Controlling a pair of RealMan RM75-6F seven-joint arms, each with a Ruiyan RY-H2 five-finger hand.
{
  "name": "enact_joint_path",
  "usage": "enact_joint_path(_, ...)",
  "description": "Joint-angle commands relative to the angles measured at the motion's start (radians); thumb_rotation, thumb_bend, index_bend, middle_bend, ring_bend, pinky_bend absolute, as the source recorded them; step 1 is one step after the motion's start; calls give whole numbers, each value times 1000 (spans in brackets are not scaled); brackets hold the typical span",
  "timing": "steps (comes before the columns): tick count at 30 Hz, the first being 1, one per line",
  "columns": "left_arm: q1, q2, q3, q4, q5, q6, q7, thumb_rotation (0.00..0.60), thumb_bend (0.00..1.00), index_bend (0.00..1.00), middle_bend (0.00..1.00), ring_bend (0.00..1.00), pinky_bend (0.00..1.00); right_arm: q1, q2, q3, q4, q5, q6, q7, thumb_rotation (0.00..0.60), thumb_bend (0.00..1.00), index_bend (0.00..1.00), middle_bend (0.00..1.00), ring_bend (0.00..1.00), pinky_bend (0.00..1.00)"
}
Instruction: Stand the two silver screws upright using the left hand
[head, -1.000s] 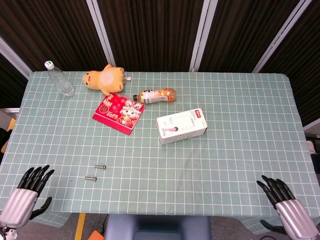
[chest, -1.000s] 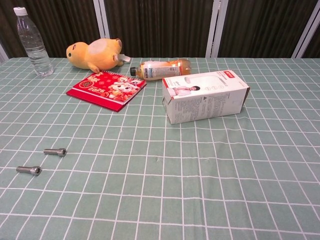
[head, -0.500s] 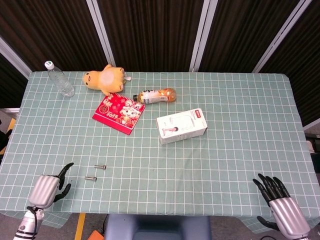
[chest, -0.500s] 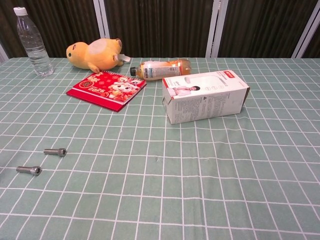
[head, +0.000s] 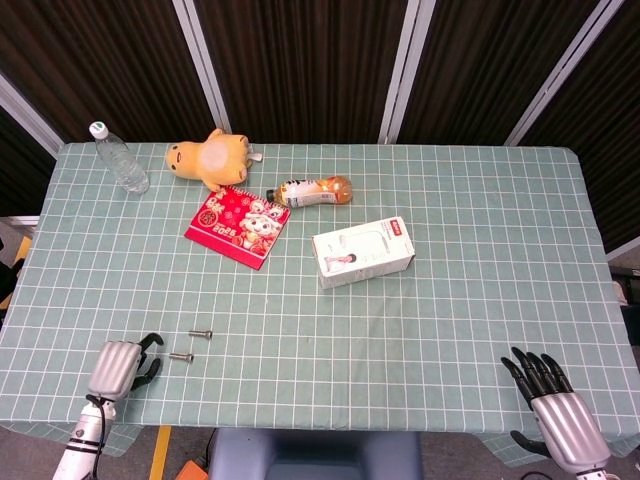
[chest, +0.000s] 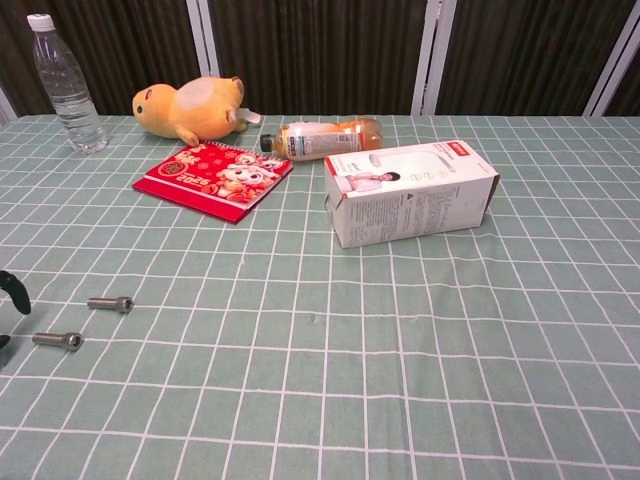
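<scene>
Two silver screws lie flat on the green checked cloth near the front left. The farther screw (head: 200, 333) (chest: 110, 303) and the nearer screw (head: 180, 356) (chest: 57, 340) both point sideways. My left hand (head: 124, 365) hovers just left of the nearer screw, fingers curled forward and apart, holding nothing; only a dark fingertip (chest: 12, 290) shows at the chest view's left edge. My right hand (head: 551, 400) sits at the front right edge, fingers spread, empty, far from the screws.
A white carton (head: 363, 252) lies mid-table. Behind it are an orange drink bottle (head: 314, 191), a red booklet (head: 238, 225), a yellow plush toy (head: 210, 158) and a water bottle (head: 118, 158) at the back left corner. The table's front edge (head: 300, 430) runs close to the screws.
My left hand has moved right and inward from the front left corner toward the nearer screw, turning so its fingers point at it. The right hand drifted slightly. The screws have not moved.
</scene>
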Motion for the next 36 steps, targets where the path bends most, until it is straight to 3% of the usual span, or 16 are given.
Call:
enact_joint_path(1,-2,-13,7,16,-1,2,-11,600,408,439,1000,1000,1000,-1,1,0,-2,0,3,0,600,156,0,0,0,0)
enact_joint_path(16,-19,-70,23,64,10,17,-5,600,408,466,1000,1000,1000,-1,9,-7,-15,15,-12,-12,600,156,0,0,0,0)
enact_joint_path(36,-39,-69,30,47,-16,-25,19,600,412,546,1000,1000,1000,-4,15,-4,-25,29,-6,-15,600,156,0,0,0,0)
